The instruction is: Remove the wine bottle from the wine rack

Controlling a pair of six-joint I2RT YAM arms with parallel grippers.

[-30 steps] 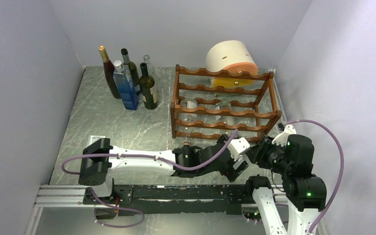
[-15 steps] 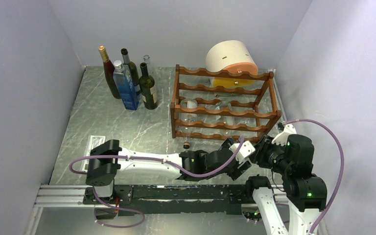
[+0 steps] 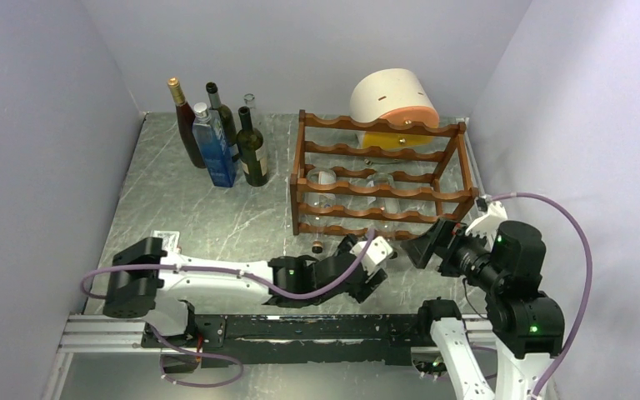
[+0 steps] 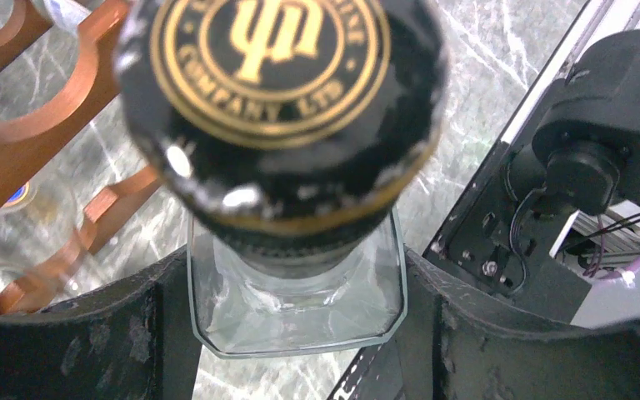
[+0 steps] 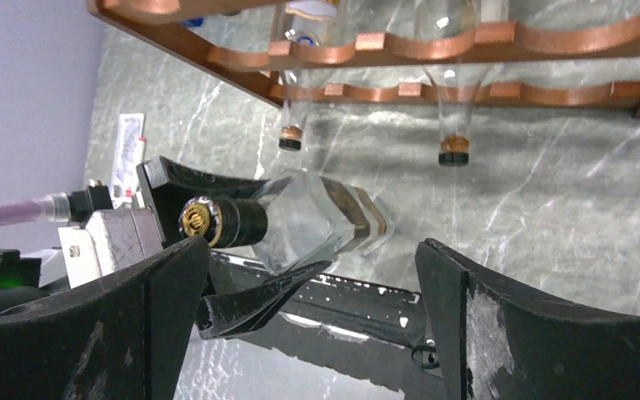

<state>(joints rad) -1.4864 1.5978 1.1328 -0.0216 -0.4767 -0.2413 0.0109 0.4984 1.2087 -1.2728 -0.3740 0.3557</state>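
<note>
While the left gripper (image 4: 296,321) clenched the clear bottle (image 4: 296,283) at its shoulders, the black cap (image 4: 275,58) with gold lettering faced back at the wrist and the base pointed away from it. The bottle was out of the rack (image 5: 383,52), low over the table (image 5: 550,200); whether it touched the table could not be told. The right gripper (image 5: 312,247) was released, fingers wide apart, with the bottle just ahead of it. Farther ahead, two corked necks (image 5: 454,148) hung from the rack's lower rails.
</note>
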